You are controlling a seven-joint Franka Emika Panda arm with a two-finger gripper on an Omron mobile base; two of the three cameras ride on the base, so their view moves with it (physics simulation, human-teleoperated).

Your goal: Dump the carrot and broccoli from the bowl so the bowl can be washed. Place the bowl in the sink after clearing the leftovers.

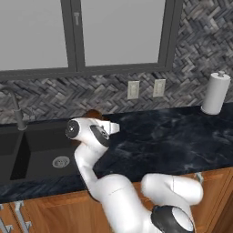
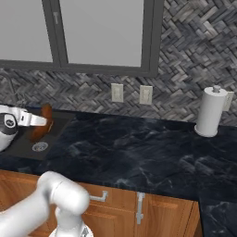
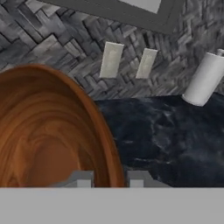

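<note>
With the hand (image 3: 109, 180) clamped on the bowl (image 3: 48, 131) rim over the sink (image 1: 41, 157) — leftovers apparently dumped — next: lower, release.

Bowl: round wooden-looking bowl (image 3: 48, 135), glossy reddish-brown with swirling orange-brown grain
Sink: rectangular black basin (image 1: 43, 152) with a round silver drain (image 1: 60, 161)
Faucet: curved dark grey faucet (image 1: 16, 107)
Countertop: black stone countertop (image 2: 139, 152) with pale grey marbling
Backsplash: grey tiled wall (image 2: 185, 55) in a herringbone pattern
Outlets: two off-white wall plates (image 1: 145, 88)
Paper towel: upright white paper towel roll (image 2: 210, 111)
Cabinets: warm brown wooden cabinet fronts (image 2: 166, 213) with silver handles
Window: dark grey window frame (image 1: 75, 36), pale grey panes
</note>
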